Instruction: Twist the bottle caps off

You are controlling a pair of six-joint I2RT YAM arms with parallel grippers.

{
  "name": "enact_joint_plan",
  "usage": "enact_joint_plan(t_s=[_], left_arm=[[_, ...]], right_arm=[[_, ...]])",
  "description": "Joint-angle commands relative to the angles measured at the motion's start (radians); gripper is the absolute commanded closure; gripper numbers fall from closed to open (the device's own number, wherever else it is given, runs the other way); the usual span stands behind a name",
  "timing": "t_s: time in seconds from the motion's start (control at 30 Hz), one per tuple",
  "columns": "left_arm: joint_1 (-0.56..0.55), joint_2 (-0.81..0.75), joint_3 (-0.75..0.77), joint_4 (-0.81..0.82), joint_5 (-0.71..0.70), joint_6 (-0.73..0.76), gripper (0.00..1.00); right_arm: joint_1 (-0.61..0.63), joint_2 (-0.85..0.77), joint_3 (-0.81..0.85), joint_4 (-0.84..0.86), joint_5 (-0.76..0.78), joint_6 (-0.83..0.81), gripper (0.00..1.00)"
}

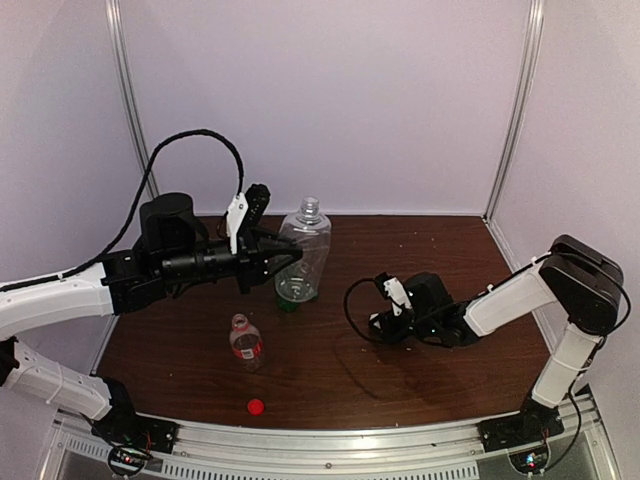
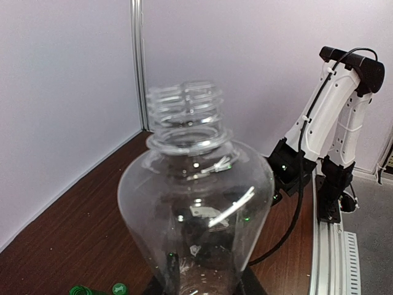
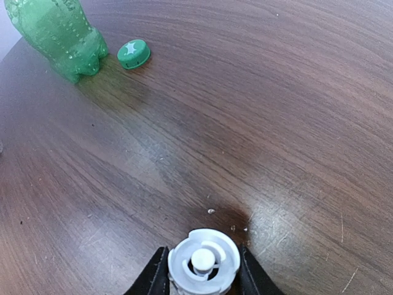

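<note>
My left gripper (image 1: 272,250) is shut on the body of the larger clear ribbed bottle (image 1: 305,250), which is held upright. Its threaded neck (image 2: 184,104) is bare and open, and dark fingers (image 2: 255,286) show at the bottle's sides. Low over the table, my right gripper (image 3: 204,265) is opening around the white-grey cap (image 3: 204,258), hollow side up. The green bottle (image 3: 55,34) lies with its green cap (image 3: 134,53) loose beside it. The short clear bottle with the red label (image 1: 245,340) stands capless, and the red cap (image 1: 256,406) lies near the front edge.
The brown table (image 1: 420,250) is walled by white panels at the back and sides. The green bottle (image 1: 290,293) lies well below the raised clear bottle. The right arm (image 2: 331,123) rises at the table's right side, its black cable looping on the wood.
</note>
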Motion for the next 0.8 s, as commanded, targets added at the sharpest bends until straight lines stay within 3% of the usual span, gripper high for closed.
enact_joint_plan(t_s=[0.0, 0.27, 0.5, 0.77], left_arm=[[0.004, 0.001, 0.005, 0.062, -0.011, 0.002, 0.96], [0.004, 0.006, 0.002, 0.061, -0.015, 0.002, 0.96], [0.004, 0.021, 0.002, 0.065, 0.002, 0.000, 0.96], [0.004, 0.050, 0.008, 0.081, 0.029, -0.002, 0.95]], right_arm=[[0.004, -0.020, 0.006, 0.002, 0.005, -0.002, 0.61], [0.004, -0.179, 0.021, -0.069, -0.031, 0.011, 0.36], [0.002, -0.414, 0.084, -0.196, -0.103, 0.005, 0.26], [0.005, -0.558, 0.319, -0.392, -0.345, -0.038, 0.14]])
